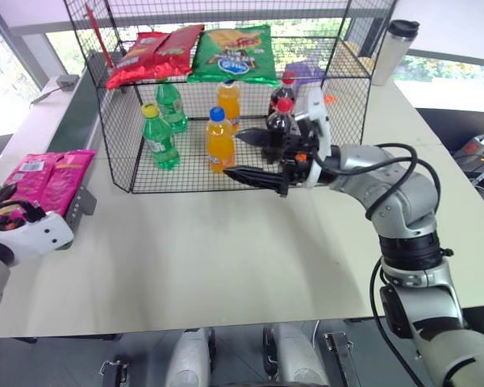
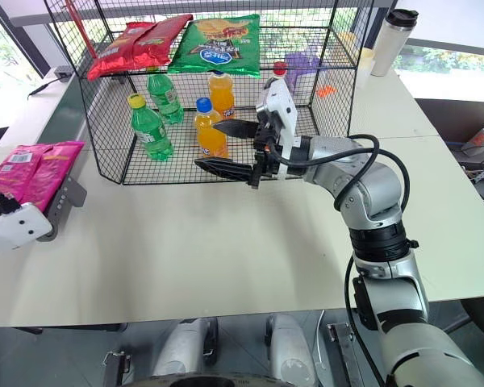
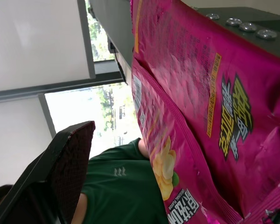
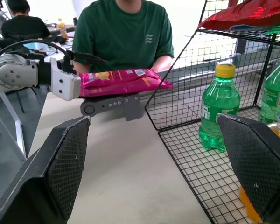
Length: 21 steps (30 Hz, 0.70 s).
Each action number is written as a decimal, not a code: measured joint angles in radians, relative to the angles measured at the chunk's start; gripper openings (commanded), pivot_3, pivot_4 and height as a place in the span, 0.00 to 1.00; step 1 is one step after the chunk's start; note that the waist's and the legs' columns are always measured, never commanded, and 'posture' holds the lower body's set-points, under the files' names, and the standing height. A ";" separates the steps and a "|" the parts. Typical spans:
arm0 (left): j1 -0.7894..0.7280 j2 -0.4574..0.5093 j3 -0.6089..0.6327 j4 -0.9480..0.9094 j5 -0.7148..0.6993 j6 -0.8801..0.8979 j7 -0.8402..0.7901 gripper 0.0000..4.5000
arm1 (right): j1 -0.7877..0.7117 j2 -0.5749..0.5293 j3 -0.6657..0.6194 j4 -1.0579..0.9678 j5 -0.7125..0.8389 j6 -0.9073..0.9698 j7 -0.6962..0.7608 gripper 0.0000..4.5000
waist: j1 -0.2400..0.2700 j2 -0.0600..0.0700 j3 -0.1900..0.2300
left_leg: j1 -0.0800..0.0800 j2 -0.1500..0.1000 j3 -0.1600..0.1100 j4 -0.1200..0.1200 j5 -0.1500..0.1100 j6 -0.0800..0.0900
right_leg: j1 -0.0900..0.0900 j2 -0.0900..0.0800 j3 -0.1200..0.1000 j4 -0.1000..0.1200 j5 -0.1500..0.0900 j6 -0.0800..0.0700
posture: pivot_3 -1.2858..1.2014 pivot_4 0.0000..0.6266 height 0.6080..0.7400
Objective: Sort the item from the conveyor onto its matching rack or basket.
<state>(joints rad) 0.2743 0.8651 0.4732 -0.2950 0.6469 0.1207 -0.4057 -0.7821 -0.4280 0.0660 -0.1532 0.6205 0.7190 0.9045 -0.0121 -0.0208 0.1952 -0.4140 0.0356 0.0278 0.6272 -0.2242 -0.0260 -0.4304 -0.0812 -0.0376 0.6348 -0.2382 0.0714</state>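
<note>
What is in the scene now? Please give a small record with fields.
item: pink chip bag lying at the end of the conveyor
left tool: open, at the pink bag, not closed on it
right tool: open, empty, in front of the wire rack
rack top tier: red chip bags, green chip bag
rack lower tier: green soda bottles, orange soda bottles, dark cola bottles
other: tumbler on table; person in green shirt behind the conveyor

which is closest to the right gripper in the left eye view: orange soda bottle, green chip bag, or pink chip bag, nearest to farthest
1. orange soda bottle, in the cage's lower tier just beside the right gripper.
2. green chip bag, on the top tier above it.
3. pink chip bag, on the conveyor at far left.
</note>
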 measured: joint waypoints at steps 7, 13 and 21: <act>-0.016 0.000 -0.049 0.027 0.003 -0.002 0.006 0.20 | 0.001 -0.009 0.000 -0.001 -0.010 -0.006 -0.005 1.00 | -0.001 0.000 0.000 | 0.000 0.000 0.000 0.000 0.000 0.000 | 0.000 0.000 0.000 0.000 0.000 0.000 | 0.52 0.24 1.00; -0.036 0.032 -0.027 0.014 0.003 0.004 0.002 0.00 | 0.002 -0.009 0.000 -0.001 -0.012 -0.012 -0.008 1.00 | -0.001 0.000 0.000 | 0.000 0.000 0.000 0.001 0.000 0.000 | 0.000 0.000 0.000 0.000 0.000 0.000 | 0.52 0.24 1.00; -0.204 0.133 0.263 -0.111 -0.359 0.258 -0.369 0.00 | 0.002 -0.010 -0.021 0.029 -0.016 -0.033 -0.012 1.00 | -0.002 0.000 0.000 | -0.001 -0.001 -0.001 0.002 0.000 0.000 | 0.000 0.001 -0.001 0.000 0.000 0.000 | 0.52 0.24 1.00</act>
<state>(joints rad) 0.0704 0.9986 0.7362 -0.4059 0.2881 0.3792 -0.7747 -0.7798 -0.4377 0.0453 -0.1246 0.6043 0.6858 0.8921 -0.0140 -0.0211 0.1952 -0.4151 0.0350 0.0271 0.6294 -0.2242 -0.0260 -0.4302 -0.0804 -0.0389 0.6350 -0.2380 0.0716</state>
